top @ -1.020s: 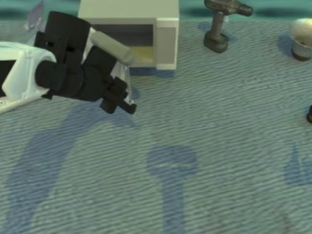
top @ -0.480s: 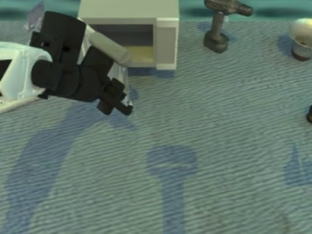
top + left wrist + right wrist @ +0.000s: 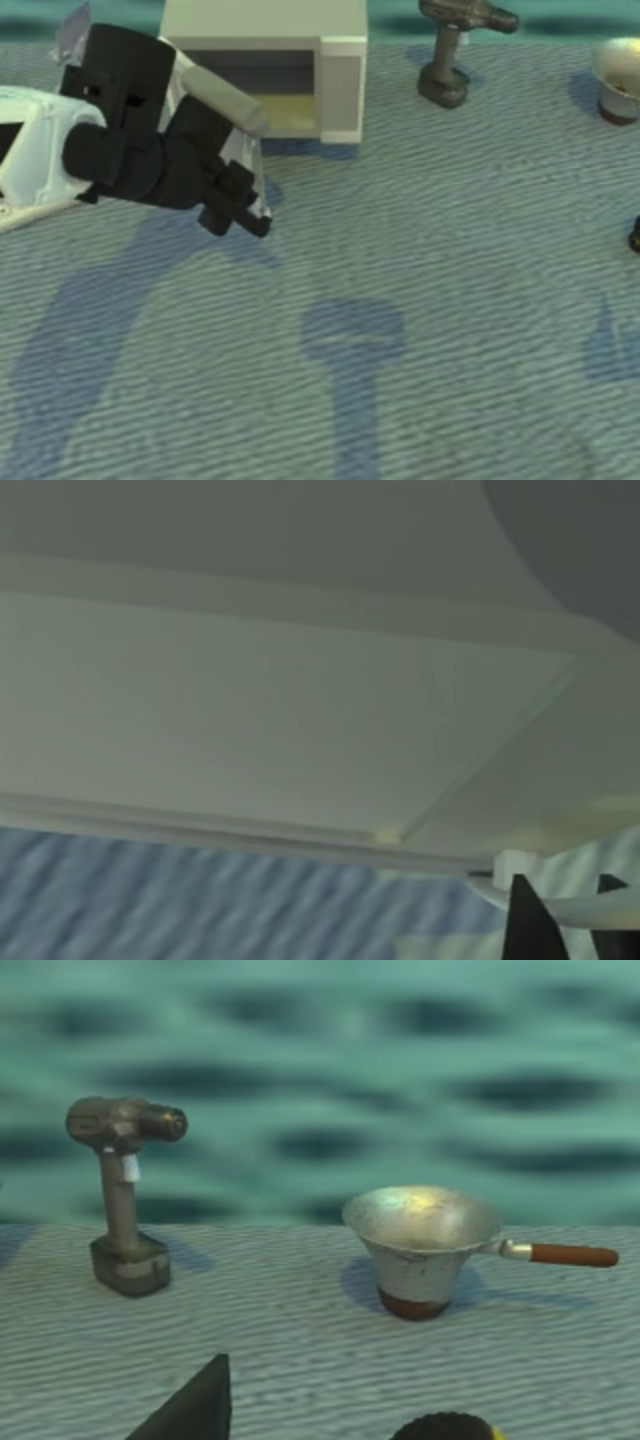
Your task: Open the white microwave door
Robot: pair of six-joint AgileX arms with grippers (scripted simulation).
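Observation:
The white microwave (image 3: 265, 20) stands at the back of the table, left of centre, with its cavity and yellowish floor (image 3: 292, 112) exposed. The white microwave door (image 3: 253, 165) is swung out to the left and toward the front, mostly under my left arm. My left gripper (image 3: 238, 208) is at the door's free edge. In the left wrist view the door (image 3: 280, 710) fills most of the picture, and the left gripper (image 3: 565, 912) is shut on its white handle (image 3: 600, 912). My right arm is outside the top view; only a dark part of the right gripper (image 3: 200, 1405) shows.
A grey drill (image 3: 450, 50) (image 3: 125, 1200) stands right of the microwave. A metal pan (image 3: 620, 75) (image 3: 425, 1245) with a red-brown handle sits at the back right. A small black object (image 3: 634, 235) (image 3: 445, 1428) lies at the right edge.
Over the last second my left gripper shifted slightly left with the door's edge, swinging the door a little wider. Since half a second ago it has barely moved.

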